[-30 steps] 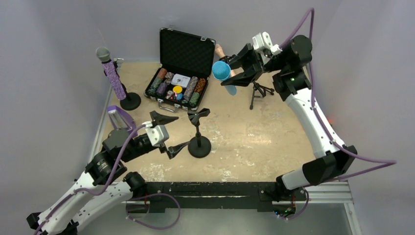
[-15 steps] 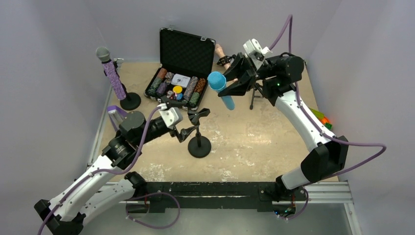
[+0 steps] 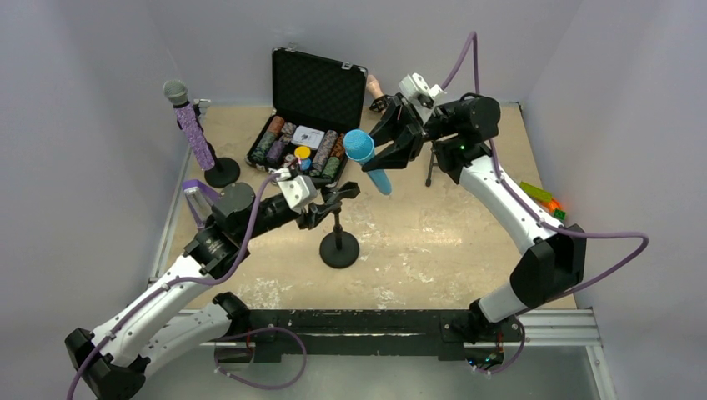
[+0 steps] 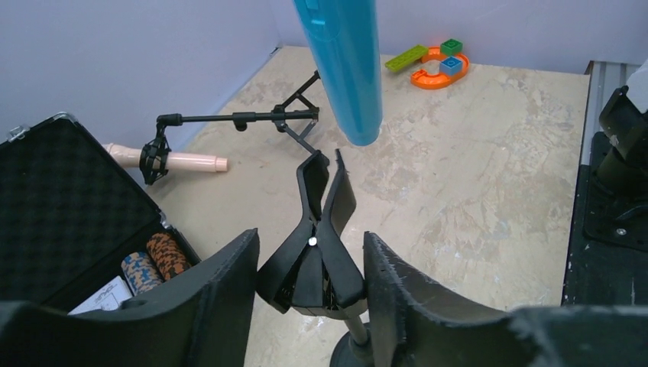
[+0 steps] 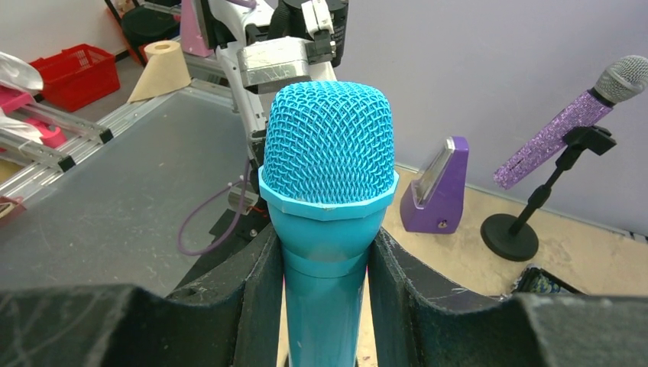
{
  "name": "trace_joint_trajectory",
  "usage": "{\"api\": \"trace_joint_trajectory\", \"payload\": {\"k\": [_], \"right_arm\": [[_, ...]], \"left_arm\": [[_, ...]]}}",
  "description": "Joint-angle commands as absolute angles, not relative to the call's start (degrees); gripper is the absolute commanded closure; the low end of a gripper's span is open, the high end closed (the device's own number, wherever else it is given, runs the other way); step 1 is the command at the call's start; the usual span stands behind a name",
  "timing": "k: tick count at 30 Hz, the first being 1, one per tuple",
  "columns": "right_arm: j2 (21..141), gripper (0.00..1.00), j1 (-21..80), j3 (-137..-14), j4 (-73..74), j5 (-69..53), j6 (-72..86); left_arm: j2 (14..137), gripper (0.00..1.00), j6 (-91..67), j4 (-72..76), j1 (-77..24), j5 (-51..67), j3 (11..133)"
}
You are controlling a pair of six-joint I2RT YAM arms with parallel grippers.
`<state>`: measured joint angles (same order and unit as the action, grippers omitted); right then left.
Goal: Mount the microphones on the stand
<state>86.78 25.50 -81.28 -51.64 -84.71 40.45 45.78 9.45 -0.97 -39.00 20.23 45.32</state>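
right gripper [image 3: 390, 148] is clamped on the blue microphone [image 5: 328, 153], hanging it tail-down just over the stand clip [image 4: 325, 199]; left gripper [image 4: 309, 248] straddles that clip, can't tell if it's squeezing

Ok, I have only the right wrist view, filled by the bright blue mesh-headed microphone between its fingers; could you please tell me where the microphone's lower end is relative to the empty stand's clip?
Observer: The bright blue microphone's butt end hangs above the black forked clip of the round-based black stand, apart from it and not seated.
Operator: Thank you. Is the left arm helping there?
Observer: Yes, the left gripper straddles the clip's base, one finger on each side. I cannot tell whether it presses the clip.
Operator: And the pale pink microphone?
Observer: The pale pink microphone lies level in the ring holder of the black tripod stand, near the back wall.
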Motion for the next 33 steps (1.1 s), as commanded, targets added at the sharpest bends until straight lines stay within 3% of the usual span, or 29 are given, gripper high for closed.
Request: {"api": "trace_joint_trajectory", "payload": {"k": [1,4,9,18,19,21,23,29,33], "right_arm": [[88.0,1.00,26.5,-81.1,-51.1,-83.1,38.5],[88.7,1.00,26.9,-80.7,-51.0,-83.1,38.3],[88.7,1.00,27.4,-78.7,-51.1,-83.1,37.3],[90.7,1.00,29.1,-78.0,-58.3,-83.3,41.2],[90.8,1.00,29.0,-78.3,-59.5,-83.7,42.4],[90.6,1.00,28.6,-79.1,-58.5,-84.0,42.5],[89.4,1.00,28.4,-79.1,-55.7,-84.2,40.6],[85.1,1.00,28.1,-77.3,-41.4,-85.4,28.4],[82.0,1.00,28.0,-77.9,-25.5,-85.6,14.5]], "left_arm": [[47.1,0.54,8.9,0.2,-38.5,22.7,45.9],[47.4,0.65,8.6,-2.2,-38.5,23.3,45.6],[46.8,0.99,7.8,-3.6,-38.2,23.5,44.5],[42.8,1.00,0.5,-0.9,-38.1,23.1,39.2],[42.1,0.98,0.5,-1.0,-38.2,22.9,39.2],[40.2,0.76,-0.9,-1.6,-38.2,22.4,39.5],[38.0,0.60,-0.5,-4.2,-38.2,21.9,40.9],[31.2,0.36,6.3,-18.7,-38.1,17.5,44.1],[28.8,0.16,10.0,-19.1,-38.0,15.4,39.7]]}}
